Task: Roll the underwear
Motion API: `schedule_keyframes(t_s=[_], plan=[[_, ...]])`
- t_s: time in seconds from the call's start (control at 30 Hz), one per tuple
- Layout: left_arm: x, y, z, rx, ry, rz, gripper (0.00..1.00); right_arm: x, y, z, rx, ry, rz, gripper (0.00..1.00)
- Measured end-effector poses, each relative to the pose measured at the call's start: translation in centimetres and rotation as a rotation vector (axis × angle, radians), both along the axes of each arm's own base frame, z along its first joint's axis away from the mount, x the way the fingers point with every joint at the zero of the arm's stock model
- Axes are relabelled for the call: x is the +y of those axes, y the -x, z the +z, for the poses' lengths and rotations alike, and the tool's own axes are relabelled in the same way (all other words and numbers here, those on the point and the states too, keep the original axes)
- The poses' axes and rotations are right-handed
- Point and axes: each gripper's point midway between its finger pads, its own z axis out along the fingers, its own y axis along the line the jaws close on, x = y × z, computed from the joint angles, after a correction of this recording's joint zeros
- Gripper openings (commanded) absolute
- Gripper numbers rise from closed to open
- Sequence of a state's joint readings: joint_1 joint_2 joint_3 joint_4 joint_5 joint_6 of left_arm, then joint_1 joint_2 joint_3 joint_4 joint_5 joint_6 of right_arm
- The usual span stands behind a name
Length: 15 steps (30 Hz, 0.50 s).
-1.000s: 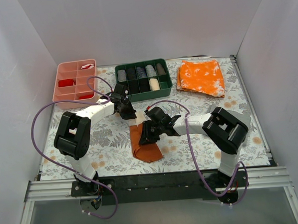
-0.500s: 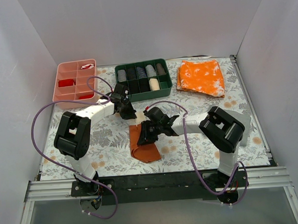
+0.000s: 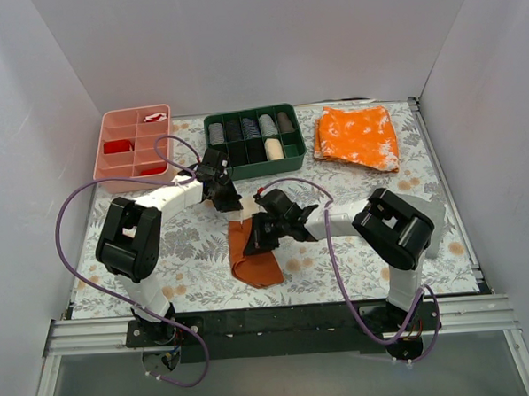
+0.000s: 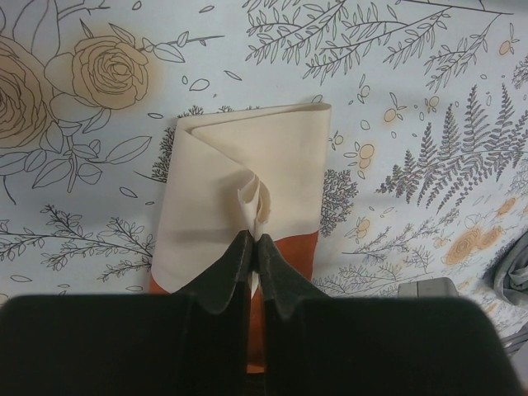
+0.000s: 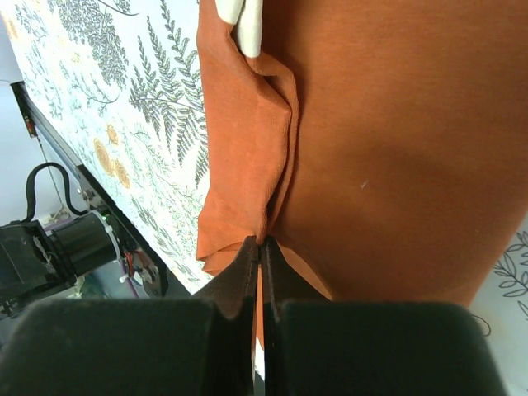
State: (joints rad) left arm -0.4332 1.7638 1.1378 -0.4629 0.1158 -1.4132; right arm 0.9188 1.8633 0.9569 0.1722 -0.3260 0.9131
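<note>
The underwear [image 3: 254, 256] lies folded mid-table, rust-brown face up with its cream face showing at the far end. In the left wrist view the cream face [image 4: 239, 177] is pinched into a small pleat by my left gripper [image 4: 254, 241], which is shut on it. My left gripper [image 3: 233, 206] sits at the garment's far end in the top view. My right gripper [image 3: 249, 244] is at its right side. In the right wrist view the rust-brown cloth [image 5: 371, 157] fills much of the frame, and my right gripper [image 5: 261, 244] is shut on a raised fold of it.
A green tray [image 3: 301, 145] of rolled garments and a pink divided tray [image 3: 134, 160] stand at the back. A bright orange white-speckled cloth [image 3: 359, 135] lies back right. White walls enclose the floral table cover [image 3: 427, 243]. A black rail [image 3: 280, 321] runs along the near edge.
My right gripper has closed onto a fold of the rust-brown cloth and shifted slightly left. The garment's near edge has bunched a little. My left gripper has held its pinch.
</note>
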Motion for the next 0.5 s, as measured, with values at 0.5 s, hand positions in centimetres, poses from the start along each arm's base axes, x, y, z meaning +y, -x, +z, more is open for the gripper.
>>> schedule_keyframes(t_s=[0.5], plan=[[0.1, 0.0, 0.1, -0.001, -0.007, -0.005, 0.0, -1.8, 0.7, 2.9, -0.091, -0.066, -0.013, 0.01]])
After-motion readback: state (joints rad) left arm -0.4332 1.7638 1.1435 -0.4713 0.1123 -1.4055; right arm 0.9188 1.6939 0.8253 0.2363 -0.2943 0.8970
